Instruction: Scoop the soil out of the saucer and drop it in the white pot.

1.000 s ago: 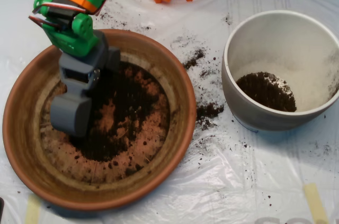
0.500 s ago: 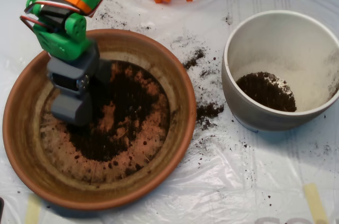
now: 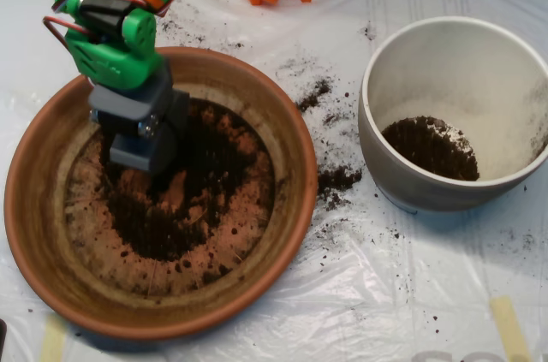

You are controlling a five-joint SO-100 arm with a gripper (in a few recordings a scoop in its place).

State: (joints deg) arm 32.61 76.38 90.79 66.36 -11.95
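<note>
Overhead view: the scoop, seemingly closed, is over the soil in the saucer, probably loaded.

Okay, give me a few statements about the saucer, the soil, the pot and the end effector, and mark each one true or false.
1. The end effector is over the saucer. True.
2. The pot is empty. False: a dark clump of soil lies at its bottom.
3. Soil is spilled on the plastic sheet between saucer and pot. True.
4. The saucer has been scooped clean. False: dark soil covers much of its bottom.
5. The pot stands to the left of the saucer. False: it stands to the right in the picture.
</note>
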